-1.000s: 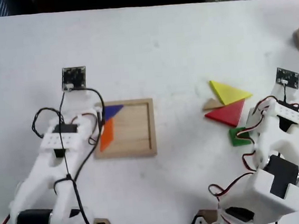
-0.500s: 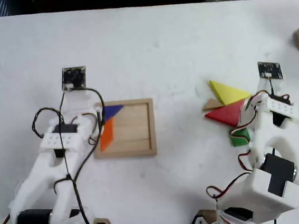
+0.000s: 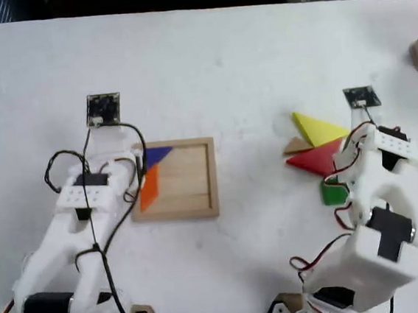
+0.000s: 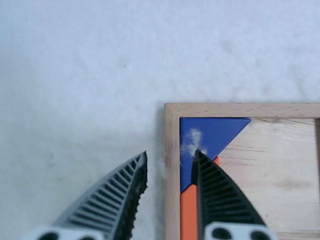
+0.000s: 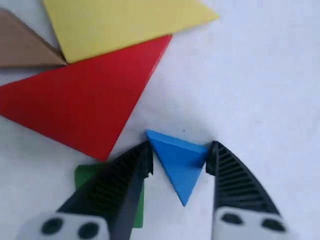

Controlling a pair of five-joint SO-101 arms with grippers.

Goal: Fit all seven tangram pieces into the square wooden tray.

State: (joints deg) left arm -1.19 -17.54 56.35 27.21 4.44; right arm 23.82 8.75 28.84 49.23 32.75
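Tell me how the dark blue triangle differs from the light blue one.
The dark blue triangle sits in the wooden tray's corner against the orange piece. The light blue triangle lies on the table, between the right gripper's fingers. The dark blue triangle is deep in shade, the light blue triangle paler. Both are flat triangles.

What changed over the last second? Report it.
The right gripper swung left and forward over the red triangle and green piece, and now straddles a light blue triangle. The left gripper, the tray and the yellow triangle stayed put.
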